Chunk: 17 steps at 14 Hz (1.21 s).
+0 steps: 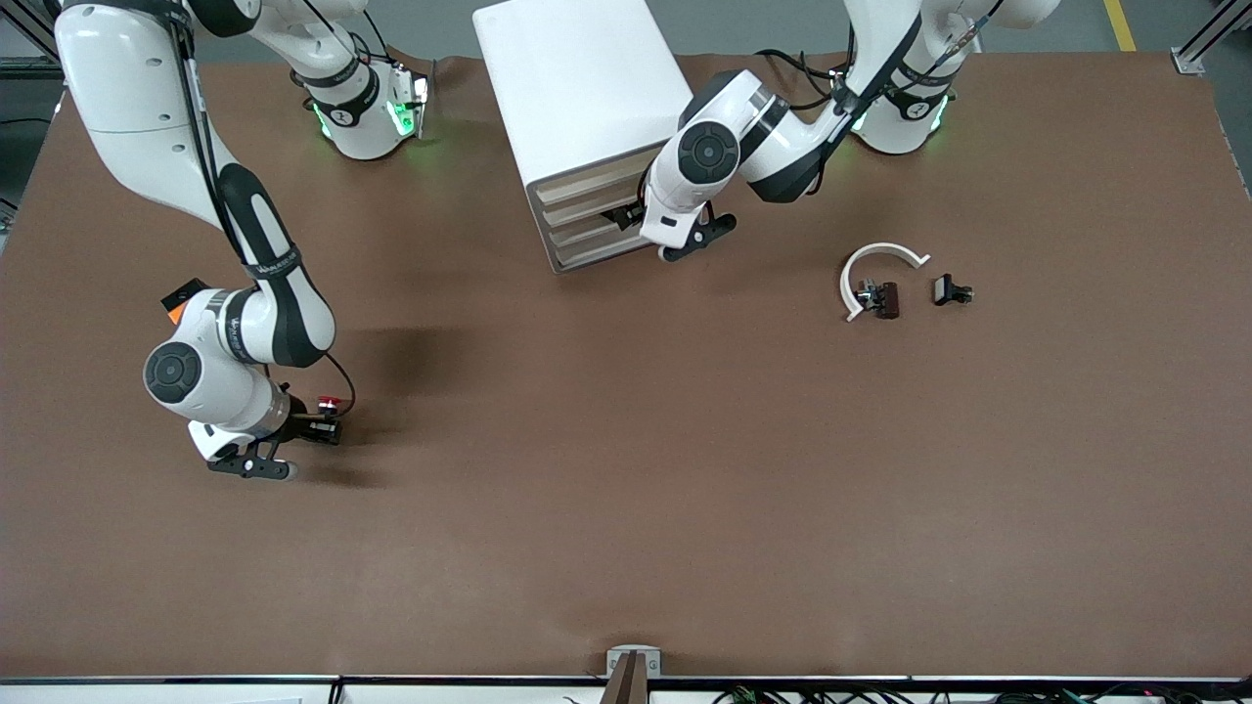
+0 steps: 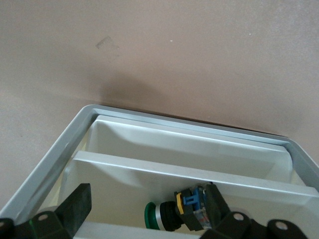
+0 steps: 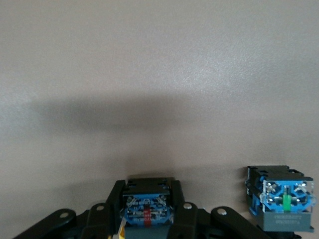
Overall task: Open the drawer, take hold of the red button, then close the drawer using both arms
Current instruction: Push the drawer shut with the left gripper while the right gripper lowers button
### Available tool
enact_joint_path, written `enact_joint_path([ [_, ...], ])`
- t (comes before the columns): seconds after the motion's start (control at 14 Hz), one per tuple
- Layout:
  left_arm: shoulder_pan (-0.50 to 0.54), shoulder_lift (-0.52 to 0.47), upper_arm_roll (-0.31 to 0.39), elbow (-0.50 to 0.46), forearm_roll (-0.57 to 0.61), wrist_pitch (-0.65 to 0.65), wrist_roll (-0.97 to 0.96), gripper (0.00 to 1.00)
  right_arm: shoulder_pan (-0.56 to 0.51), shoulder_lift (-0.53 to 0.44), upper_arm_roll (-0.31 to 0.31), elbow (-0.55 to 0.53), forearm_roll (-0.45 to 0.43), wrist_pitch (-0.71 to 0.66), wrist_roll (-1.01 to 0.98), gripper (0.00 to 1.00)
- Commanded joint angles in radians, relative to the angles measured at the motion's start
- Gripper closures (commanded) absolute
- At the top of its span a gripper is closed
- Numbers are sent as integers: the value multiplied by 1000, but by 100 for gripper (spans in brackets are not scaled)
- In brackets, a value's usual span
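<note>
Left wrist view: green button (image 2: 158, 216) in drawer (image 2: 149, 164).

White curved band (image 1: 877, 269) beside dark small part (image 1: 884, 299), black clip (image 1: 951, 290) near it, green-capped button (image 2: 162, 217)

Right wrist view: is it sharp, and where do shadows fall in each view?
Right wrist view: the red button in the shut right claw reads soft, with a broad blurred shadow band on the table above it. Front view: the right arm throws a dark patch beside itself. Left wrist view: a shadow edges the cabinet.
</note>
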<state>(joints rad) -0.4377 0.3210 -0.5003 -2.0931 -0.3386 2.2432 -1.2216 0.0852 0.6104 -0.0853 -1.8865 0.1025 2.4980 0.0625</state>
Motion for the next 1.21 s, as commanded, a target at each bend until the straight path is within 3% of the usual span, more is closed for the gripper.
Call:
enact_joint_path([
  [0.0,8,15,-37,57,-39,-76,-53,0,-19,-11,15,-17,3,4,-21,100],
  [0.07,31,15,-35,71,-31,-82,-52,0,-24,-11,15,-16,3,5,-20,100],
  [0.14,75,12,-35,83,-22,-82,-47,0,-27,-11,15,-14,3,8,-16,27],
  [0.21,108,7,-35,99,-13,-82,-44,0,-28,-11,15,-14,3,12,-9,0],
  [0.57,302,13,-35,226,175,-137,-39,0,-31,-40,15,15,3,-30,-20,0],
  [0.86,482,-5,-37,281,314,-160,-36,0,-30,-142,15,108,-32,-279,-18,0],
  [1.14,647,-25,-38,382,348,-304,188,0,-24,-253,15,162,-53,-487,-12,0],
])
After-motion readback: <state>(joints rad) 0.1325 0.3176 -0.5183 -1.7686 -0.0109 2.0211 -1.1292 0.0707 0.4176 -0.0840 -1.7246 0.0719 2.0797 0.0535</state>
